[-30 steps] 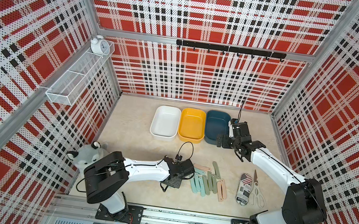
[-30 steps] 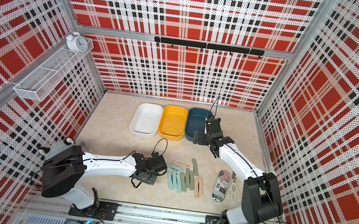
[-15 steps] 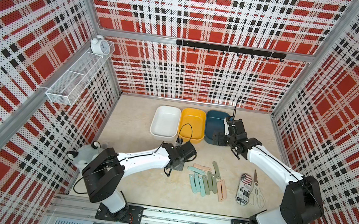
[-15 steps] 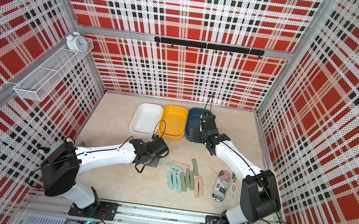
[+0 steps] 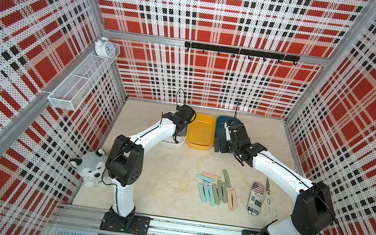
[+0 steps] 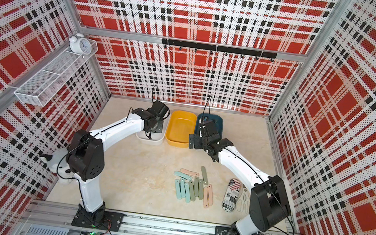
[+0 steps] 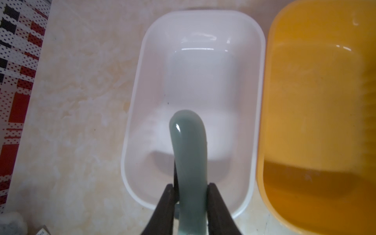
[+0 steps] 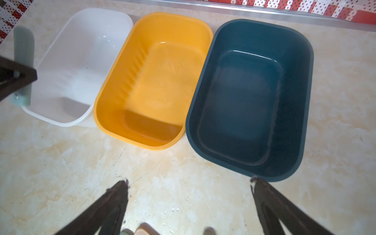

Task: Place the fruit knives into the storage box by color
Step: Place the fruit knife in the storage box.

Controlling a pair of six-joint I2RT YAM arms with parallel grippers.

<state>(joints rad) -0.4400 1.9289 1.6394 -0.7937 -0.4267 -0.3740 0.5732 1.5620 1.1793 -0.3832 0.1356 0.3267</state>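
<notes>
Left gripper (image 7: 191, 188), jaws clamped on a pale green fruit knife (image 7: 188, 142), hangs over the white box (image 7: 135, 91), leftmost of three at the counter's (image 5: 162, 169) far side. Right gripper (image 8: 189, 181), jaws wide apart and empty, hovers by the blue box (image 8: 297, 67). The other fruit knives (image 5: 216, 192) lie clustered on the near counter.

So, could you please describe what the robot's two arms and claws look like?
Both match: the left arm and right arm have glossy white tubular links between bulky black joint housings, with thin black cables running along them and looping above the wrists. The left claw and right claw have dark, tapering, wedge-shaped fingers.
</notes>
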